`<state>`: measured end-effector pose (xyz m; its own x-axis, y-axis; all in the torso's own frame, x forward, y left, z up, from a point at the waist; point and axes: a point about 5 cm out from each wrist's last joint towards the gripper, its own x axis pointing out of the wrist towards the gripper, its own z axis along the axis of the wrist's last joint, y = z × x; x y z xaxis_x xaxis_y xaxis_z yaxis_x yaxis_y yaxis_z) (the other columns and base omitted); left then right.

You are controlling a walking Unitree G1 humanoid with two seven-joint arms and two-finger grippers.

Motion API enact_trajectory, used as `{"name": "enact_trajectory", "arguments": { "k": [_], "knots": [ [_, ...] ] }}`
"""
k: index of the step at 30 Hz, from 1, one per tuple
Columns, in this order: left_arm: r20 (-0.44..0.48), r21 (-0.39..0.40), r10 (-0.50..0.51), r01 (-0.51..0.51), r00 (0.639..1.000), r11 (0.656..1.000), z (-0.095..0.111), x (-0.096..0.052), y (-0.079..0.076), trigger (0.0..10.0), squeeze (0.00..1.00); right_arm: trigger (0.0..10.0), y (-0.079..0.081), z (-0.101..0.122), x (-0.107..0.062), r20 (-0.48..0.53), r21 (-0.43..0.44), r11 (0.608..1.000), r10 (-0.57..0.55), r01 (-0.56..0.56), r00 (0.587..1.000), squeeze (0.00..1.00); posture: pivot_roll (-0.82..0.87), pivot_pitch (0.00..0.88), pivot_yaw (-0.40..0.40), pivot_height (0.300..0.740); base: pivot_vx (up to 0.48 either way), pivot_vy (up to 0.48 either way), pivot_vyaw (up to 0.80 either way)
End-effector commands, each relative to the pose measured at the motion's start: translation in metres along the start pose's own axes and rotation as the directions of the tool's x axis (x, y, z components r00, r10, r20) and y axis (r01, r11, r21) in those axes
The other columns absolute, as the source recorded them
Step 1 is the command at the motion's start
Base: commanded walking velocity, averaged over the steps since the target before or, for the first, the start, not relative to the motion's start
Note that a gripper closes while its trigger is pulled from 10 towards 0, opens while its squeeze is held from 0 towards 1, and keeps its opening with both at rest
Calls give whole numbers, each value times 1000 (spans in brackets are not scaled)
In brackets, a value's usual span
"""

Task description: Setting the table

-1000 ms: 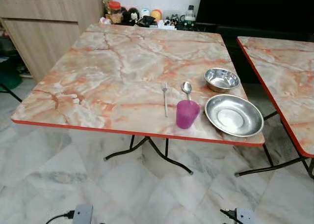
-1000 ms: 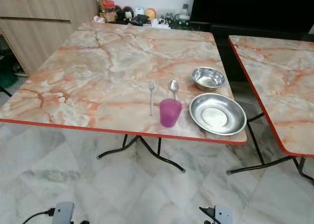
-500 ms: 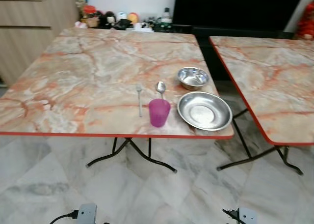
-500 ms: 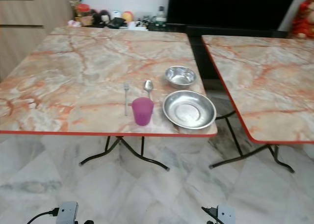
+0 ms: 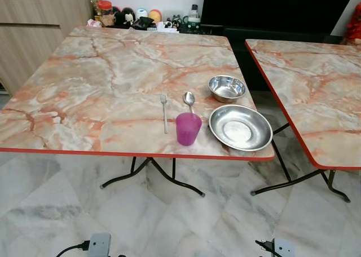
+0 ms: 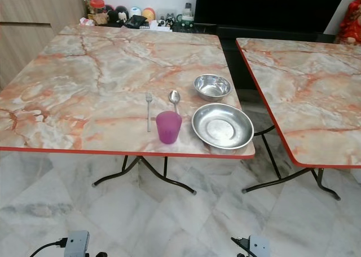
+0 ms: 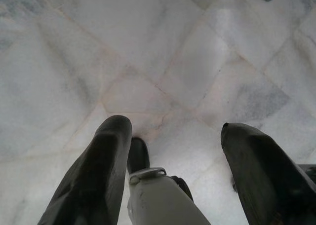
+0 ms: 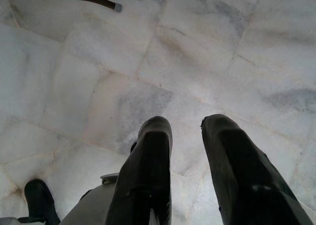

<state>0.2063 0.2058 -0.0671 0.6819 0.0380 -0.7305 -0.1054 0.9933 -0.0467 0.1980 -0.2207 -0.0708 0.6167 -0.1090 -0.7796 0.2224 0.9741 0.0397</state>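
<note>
On the marbled table (image 5: 101,88) with a red rim, near its front right corner, a purple cup (image 5: 188,128) stands upright. A fork (image 5: 164,111) lies to its left and a spoon (image 5: 189,100) just behind it. A large steel plate (image 5: 240,127) sits to the cup's right, and a small steel bowl (image 5: 227,88) behind the plate. Both arms hang idle over the marble floor. My left gripper (image 7: 174,126) is open wide and holds nothing. My right gripper (image 8: 186,121) is open with a narrow gap and holds nothing.
A second marbled table (image 5: 316,93) stands to the right across a narrow gap. A wooden cabinet (image 5: 34,31) is at the back left, jars and small items (image 5: 141,17) line the back, beside a dark screen (image 5: 271,9). Black folding legs (image 5: 169,181) spread under the table.
The whole picture has shifted as the camera moved and steadied. The cup, cutlery, plate and bowl keep the same places on the table.
</note>
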Motion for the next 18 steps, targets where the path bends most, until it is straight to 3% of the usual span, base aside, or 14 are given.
{"name": "enact_trajectory", "arguments": {
  "k": [1, 18],
  "knots": [
    [-40, -9, 8, -9, 999, 1000, -8, -1, 1, 10000, 0, 10000, -3, -5, -1, -15, -2, 1000, -7, 7, 1000, 0, 28, 117, -62, 740, 274, 0, 0],
    [-34, -14, 6, -7, 999, 1000, -7, -1, 0, 10000, 0, 10000, -3, -5, -1, -13, -2, 1000, -3, 3, 1000, 0, 27, 117, -61, 740, 291, 0, 0]
  ]
}}
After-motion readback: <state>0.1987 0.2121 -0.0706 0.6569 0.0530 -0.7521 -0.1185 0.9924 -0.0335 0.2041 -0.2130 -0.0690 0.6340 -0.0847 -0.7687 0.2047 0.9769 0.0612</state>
